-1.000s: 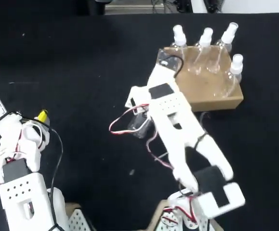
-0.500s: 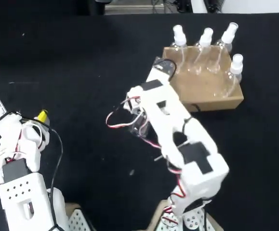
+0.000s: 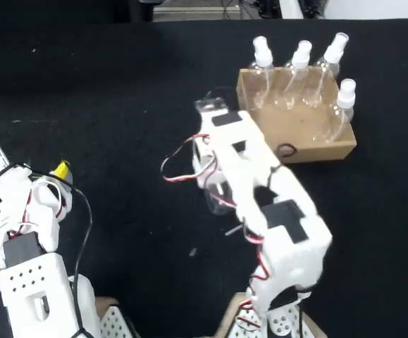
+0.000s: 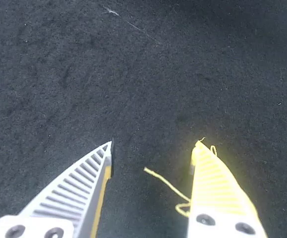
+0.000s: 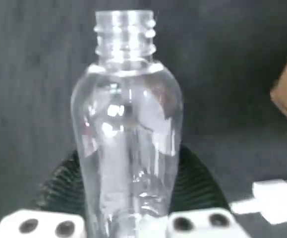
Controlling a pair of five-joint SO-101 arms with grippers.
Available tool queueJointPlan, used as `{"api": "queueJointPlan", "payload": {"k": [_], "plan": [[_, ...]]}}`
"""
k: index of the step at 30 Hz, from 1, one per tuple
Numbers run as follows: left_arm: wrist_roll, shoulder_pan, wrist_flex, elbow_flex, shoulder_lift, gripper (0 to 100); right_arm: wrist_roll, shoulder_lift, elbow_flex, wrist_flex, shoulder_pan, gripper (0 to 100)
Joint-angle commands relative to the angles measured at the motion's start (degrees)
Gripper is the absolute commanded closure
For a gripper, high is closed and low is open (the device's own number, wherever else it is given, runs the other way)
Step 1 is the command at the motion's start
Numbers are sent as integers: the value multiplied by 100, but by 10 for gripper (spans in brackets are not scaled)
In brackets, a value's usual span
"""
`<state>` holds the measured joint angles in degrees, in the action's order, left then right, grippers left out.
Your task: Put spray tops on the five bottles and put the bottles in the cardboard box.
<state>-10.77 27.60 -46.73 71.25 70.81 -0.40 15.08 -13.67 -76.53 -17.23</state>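
Black cloth covers the tabletop (image 3: 119, 91). The left end effector (image 4: 153, 148) hangs partly open above it. The right end effector (image 5: 128, 198) clamps an uncapped clear bottle (image 5: 126, 114) near the cardboard box (image 3: 316, 149), which holds four spray-topped bottles (image 3: 301, 70). Cables (image 3: 249, 8) lie beyond.

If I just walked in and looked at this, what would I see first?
Probably the clear bottle with no top yet, gripped in the right claw near the middle of the black table. Next comes the cardboard box at the far side, with four bottles wearing white spray tops in it. The left claw hangs open over the table.
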Motion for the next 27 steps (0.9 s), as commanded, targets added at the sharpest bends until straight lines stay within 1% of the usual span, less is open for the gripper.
{"api": "queueJointPlan", "payload": {"k": [1, 5, 7, 10, 12, 13, 15, 16, 18, 20, 22, 24, 25, 27], "plan": [[26, 40, -26, -127, 97, 762, 1222, -1235, -453, -369, 141, 988], [26, 40, -26, -119, 97, 762, 2145, -2932, -1481, -281, 554, 988], [18, 40, -26, -119, 97, 762, 2585, -3758, -1851, -325, 949, 988], [26, -136, -35, -119, 97, 762, 3314, -4576, -2097, -695, 1978, 983], [88, -374, -35, -127, 97, 762, 3807, -4760, -2088, -1037, 2901, 983], [264, -549, -53, -145, 97, 762, 4062, -4796, -2088, -1134, 3420, 983], [774, -1051, -281, -295, 97, 762, 4615, -4813, -2097, -1116, 4475, 983], [1055, -1376, -536, -435, 97, 762, 4897, -4804, -2105, -1046, 4976, 983], [1662, -2158, -1116, -831, 70, 762, 5301, -4804, -2123, -756, 5829, 985], [2286, -3064, -1705, -1288, 35, 762, 5565, -4804, -2158, -422, 6497, 985], [2690, -3934, -2127, -1684, 26, 762, 5670, -4804, -2334, -53, 6857, 986], [2778, -4637, -2347, -1991, 26, 762, 5662, -4796, -2659, 334, 6884, 987], [2796, -4875, -2382, -2062, 26, 762, 5635, -4760, -2844, 563, 6857, 987], [2813, -5024, -2374, -2070, 18, 762, 5319, -4620, -3169, 1178, 6629, 987]]}}
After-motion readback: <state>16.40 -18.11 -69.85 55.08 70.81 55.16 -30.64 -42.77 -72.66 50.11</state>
